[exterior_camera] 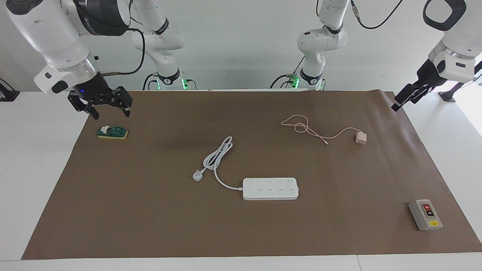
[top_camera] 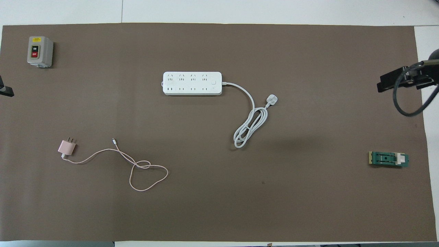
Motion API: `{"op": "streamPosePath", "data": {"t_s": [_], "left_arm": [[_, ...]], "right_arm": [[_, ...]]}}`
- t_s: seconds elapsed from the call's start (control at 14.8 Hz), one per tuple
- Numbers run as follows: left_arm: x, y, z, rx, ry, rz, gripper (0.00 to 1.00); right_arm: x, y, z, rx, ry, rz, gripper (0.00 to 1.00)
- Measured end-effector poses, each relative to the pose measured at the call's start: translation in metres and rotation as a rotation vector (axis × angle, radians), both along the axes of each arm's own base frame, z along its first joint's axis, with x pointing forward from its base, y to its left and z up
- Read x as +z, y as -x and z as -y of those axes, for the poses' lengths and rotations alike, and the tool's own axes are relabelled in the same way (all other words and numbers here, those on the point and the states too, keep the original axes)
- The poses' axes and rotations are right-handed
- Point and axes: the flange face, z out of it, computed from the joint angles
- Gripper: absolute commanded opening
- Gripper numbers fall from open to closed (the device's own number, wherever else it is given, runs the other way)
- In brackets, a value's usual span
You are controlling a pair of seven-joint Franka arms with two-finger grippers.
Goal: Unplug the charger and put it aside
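From overhead I see only a black tip of the left gripper (top_camera: pixel 6 90), cut off by the frame edge, and part of the right gripper (top_camera: pixel 394 81) with its cable loop; the rest runs out of frame. In the facing view both arms are cropped at the top edge. I can't read the markings on the grey switch box (exterior_camera: pixel 425 215), nor the details of the small green part (exterior_camera: pixel 112 132).

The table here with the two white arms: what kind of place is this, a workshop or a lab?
Most likely a robotics lab: a brown mat holds only practice items, a power strip, a pink charger and a grey switch box.
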Motion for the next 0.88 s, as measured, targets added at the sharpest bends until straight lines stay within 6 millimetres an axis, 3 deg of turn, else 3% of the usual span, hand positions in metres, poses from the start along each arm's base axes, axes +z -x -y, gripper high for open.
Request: {"op": "streamPosePath", "data": {"t_s": [0.2, 0.34, 0.88], "left_arm": [[-0.010, 0.002, 0.041, -0.084, -0.026, -0.047, 1.00], [-0.011, 0.003, 0.055, -0.110, -0.027, -0.058, 1.00], [-0.017, 0.008, 0.058, -0.208, -0.026, -0.086, 1.00]], "right_arm": [[-0.006, 0.011, 0.012, 0.017, 0.035, -0.033, 1.00], [-0.010, 0.012, 0.015, 0.013, 0.037, -0.048, 1.00], [-0.014, 0.014, 0.022, 0.000, 0.037, -0.060, 1.00]]}}
